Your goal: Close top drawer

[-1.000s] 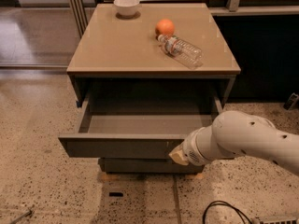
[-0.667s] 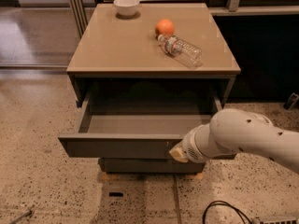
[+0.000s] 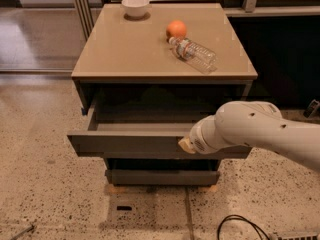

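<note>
The top drawer (image 3: 125,144) is a wide dark grey-brown box pulled well out from the cabinet, its flat handleless front facing me. Its shallow inside looks bare. My white arm reaches in from the right, and the gripper (image 3: 186,145) end rests against the drawer front right of its middle. The arm's bulky white wrist leaves the fingertips in view.
The tan cabinet top (image 3: 125,49) holds a white bowl (image 3: 135,6) at the back, an orange (image 3: 176,29) and a clear plastic bottle (image 3: 194,54) lying on its side. A lower drawer (image 3: 162,176) sits below. A black cable (image 3: 240,226) lies on the speckled floor.
The arm has moved forward toward the cabinet. The drawer looks less far out than before.
</note>
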